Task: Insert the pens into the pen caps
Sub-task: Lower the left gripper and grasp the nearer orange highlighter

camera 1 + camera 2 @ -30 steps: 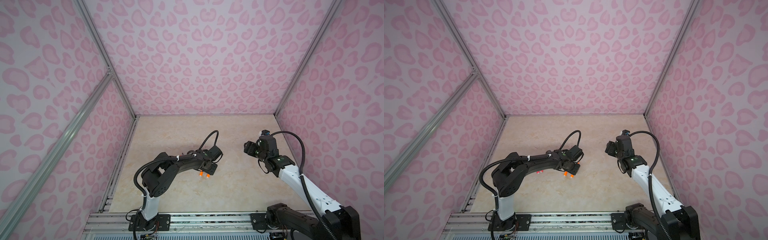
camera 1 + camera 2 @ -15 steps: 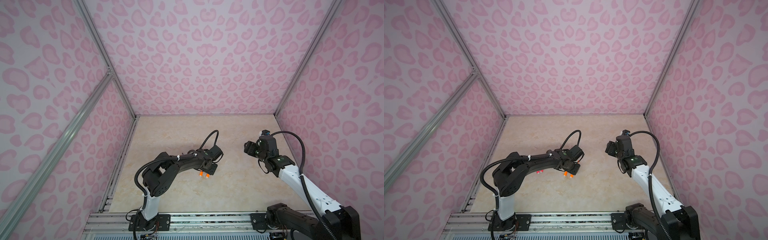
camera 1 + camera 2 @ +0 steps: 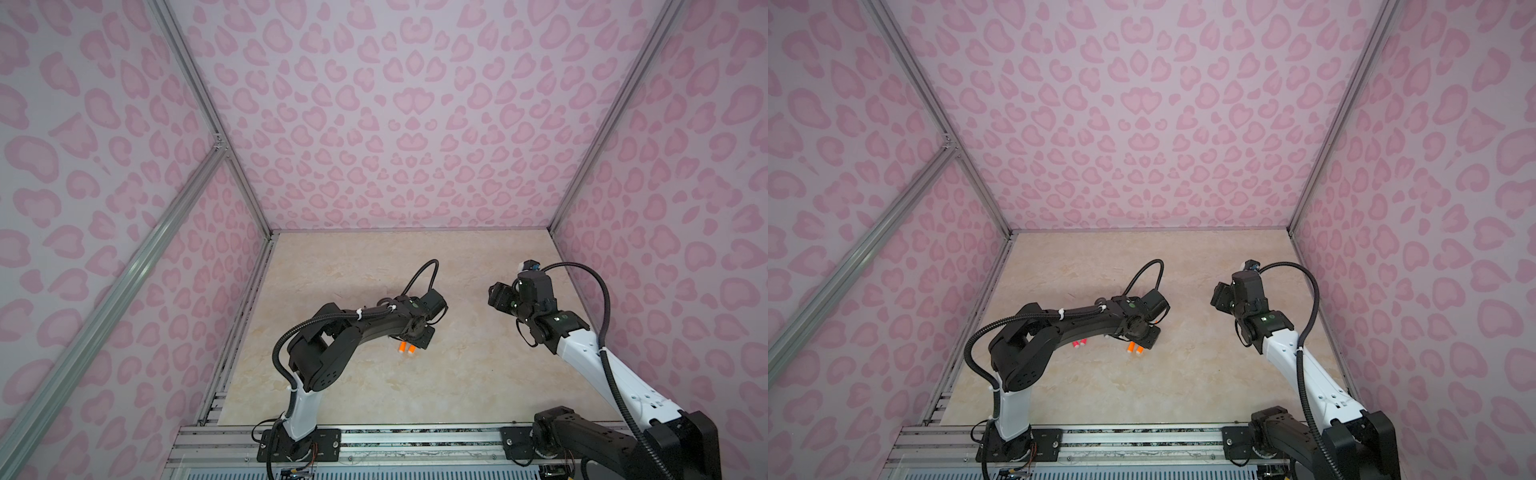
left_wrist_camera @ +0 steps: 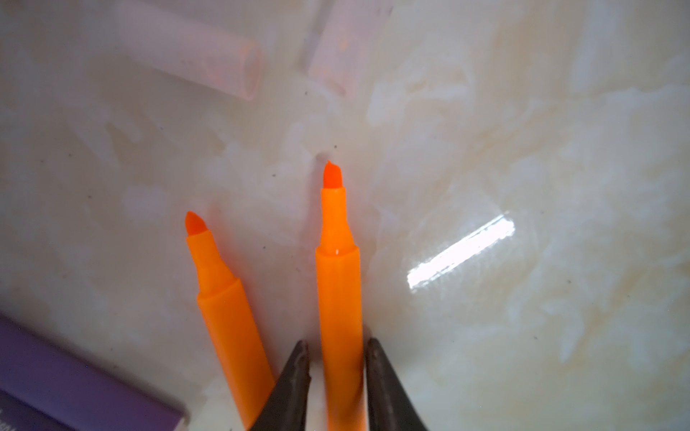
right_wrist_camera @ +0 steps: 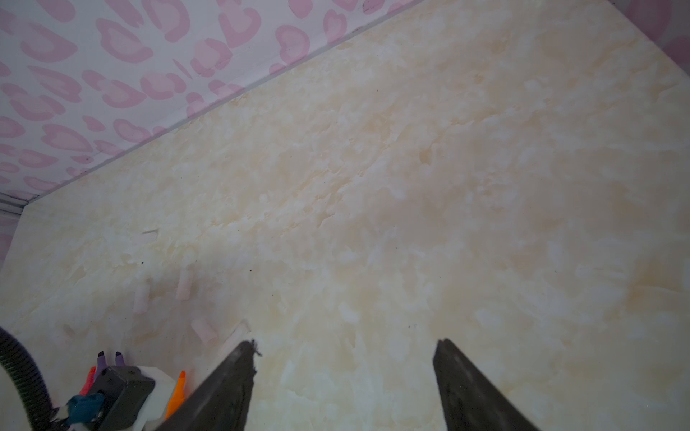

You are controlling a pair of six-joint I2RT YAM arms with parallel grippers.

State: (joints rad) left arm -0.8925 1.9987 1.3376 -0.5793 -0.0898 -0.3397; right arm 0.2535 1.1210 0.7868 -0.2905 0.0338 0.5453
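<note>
**Orange pen between the left jaws, caps beyond its tip**

In both top views the left gripper (image 3: 417,334) is lowered to the table (image 3: 374,270). The ends of two orange pens (image 3: 1134,348) are seen just on the near side of it. The right gripper (image 3: 498,296) is held raised, well apart from it.

In the left wrist view the jaws of the left gripper (image 4: 336,345) are set astride one orange pen (image 4: 339,283), whose long axis runs straight out from the gripper. One finger touches the smooth plastic barrel, but a sliver of table is seen beside the other, so a firm grip cannot be confirmed. The other orange pen (image 4: 224,298) lies just beside. Two clear caps (image 4: 209,56), faint tubes, lie beyond the wedge tip, slanted across its axis.

In the right wrist view the right gripper (image 5: 343,341) is seen wide open and empty. The left arm is judged nearer the caps.
</note>
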